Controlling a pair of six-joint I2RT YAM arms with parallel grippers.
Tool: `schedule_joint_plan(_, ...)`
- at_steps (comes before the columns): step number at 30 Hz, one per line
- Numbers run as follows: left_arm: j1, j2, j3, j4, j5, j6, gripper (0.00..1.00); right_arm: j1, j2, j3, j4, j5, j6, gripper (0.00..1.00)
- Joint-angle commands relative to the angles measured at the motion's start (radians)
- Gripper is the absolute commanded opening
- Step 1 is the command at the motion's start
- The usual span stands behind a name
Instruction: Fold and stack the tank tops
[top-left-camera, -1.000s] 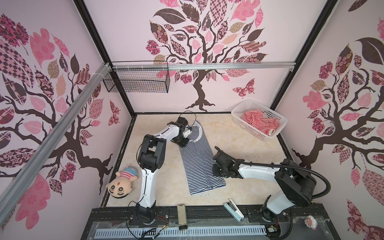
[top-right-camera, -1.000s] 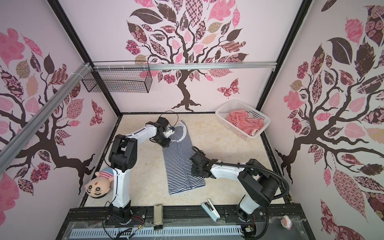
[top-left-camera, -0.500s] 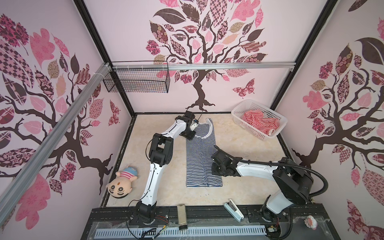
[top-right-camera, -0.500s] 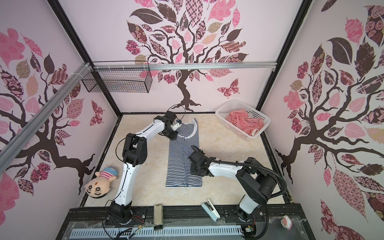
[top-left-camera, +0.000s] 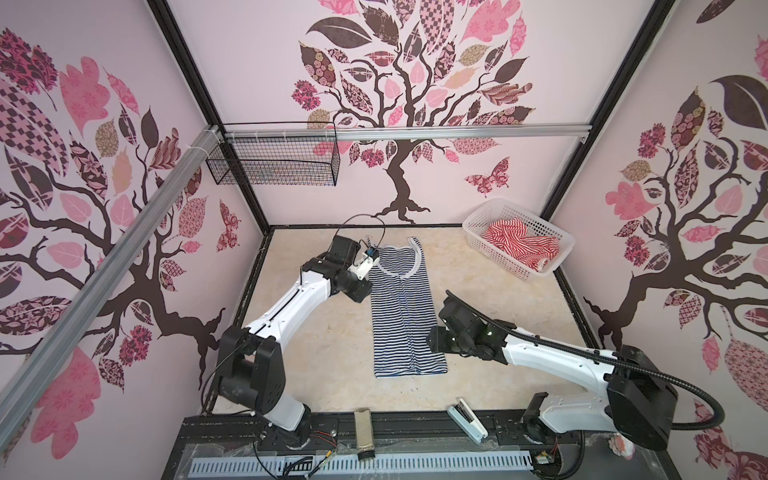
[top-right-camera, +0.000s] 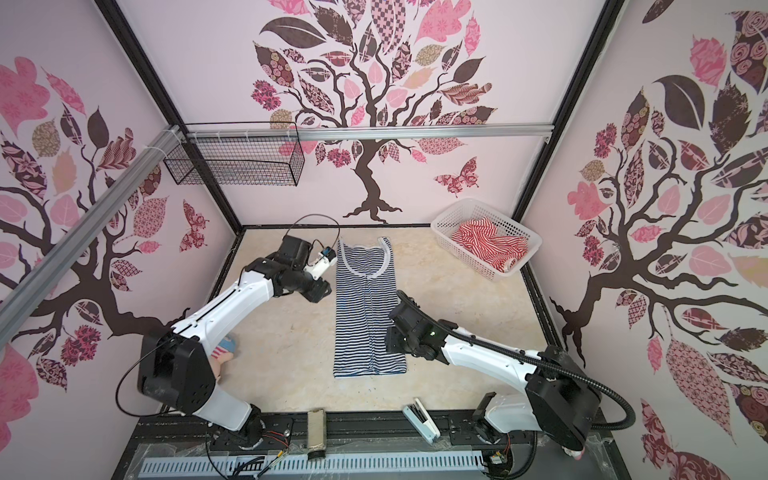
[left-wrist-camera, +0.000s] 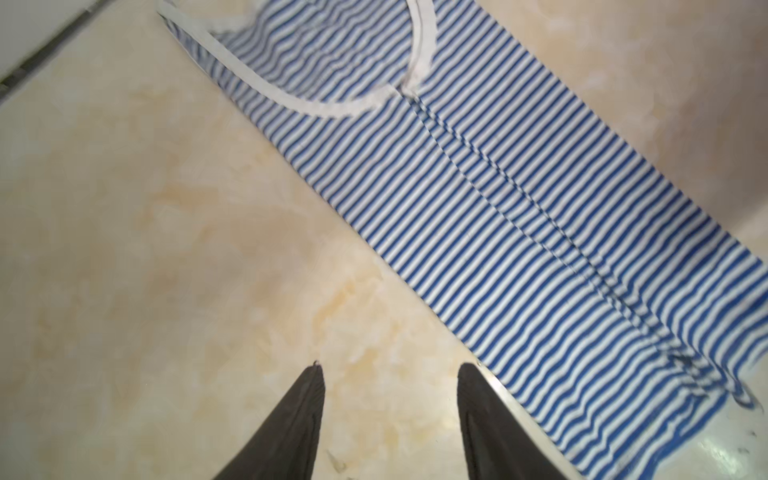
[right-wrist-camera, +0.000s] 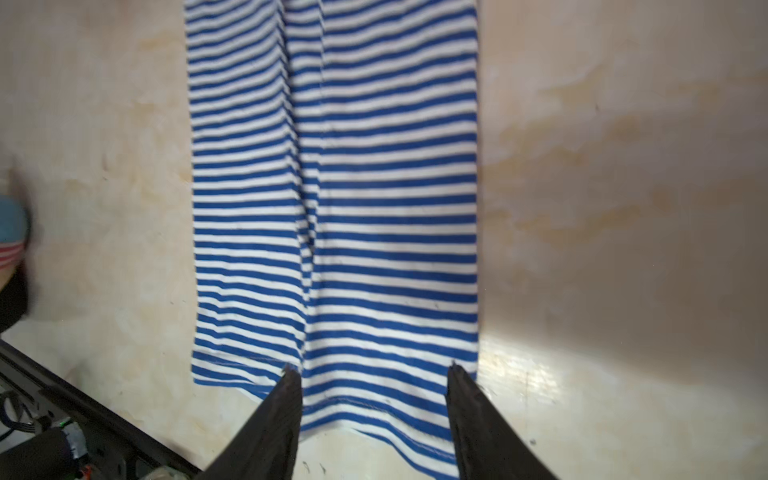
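Right wrist view first: I see the right gripper (right-wrist-camera: 374, 368) released, its fingers spread above the hem end of the navy-and-white tank top (right-wrist-camera: 332, 187), with nothing pinched between them. That tank top lies flat on the table (top-left-camera: 316, 365), folded lengthwise into a narrow strip with a crease running down its middle. In both top views its white-trimmed neckline points toward the back wall and its hem toward the arm bases. On the left wrist view the left gripper (left-wrist-camera: 388, 368) is also released. Its fingers are parted over bare table just beside the long edge of the navy-and-white tank top, not touching the cloth. The red-and-white tank top (top-left-camera: 519, 245) sits crumpled in the white basket (top-left-camera: 494, 253), which stands apart from the navy-and-white tank top, off the neckline end on the right arm's side. A plush doll (top-right-camera: 224, 353) lies well apart from it on the left arm's side, mostly hidden behind that arm.
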Motion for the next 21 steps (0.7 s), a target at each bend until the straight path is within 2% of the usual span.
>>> schedule_joint_plan(1, -0.012, -0.108, -0.205, 0.054, -0.005, 0.087, 0.57, 0.007, -0.056, -0.084, -0.001, -0.053, 0.063, 0.59)
schedule_joint_plan(5, -0.078, -0.327, -0.439, 0.173, -0.063, 0.118, 0.61, 0.007, -0.089, -0.158, 0.044, -0.090, 0.105, 0.59)
schedule_joint_plan(9, -0.170, -0.462, -0.529, 0.143, -0.069, 0.103, 0.62, 0.007, -0.091, -0.207, 0.080, -0.121, 0.138, 0.56)
schedule_joint_plan(13, -0.248, -0.489, -0.572, 0.139, -0.083, 0.077, 0.62, 0.007, -0.075, -0.246, 0.139, -0.159, 0.165, 0.47)
schedule_joint_plan(19, -0.343, -0.433, -0.594, 0.169, -0.109, 0.068, 0.63, 0.007, -0.073, -0.252, 0.135, -0.157, 0.172, 0.28)
schedule_joint_plan(21, -0.382, -0.400, -0.596, 0.195, -0.159, 0.063, 0.65, 0.007, -0.090, -0.251, 0.129, -0.150, 0.171, 0.21)
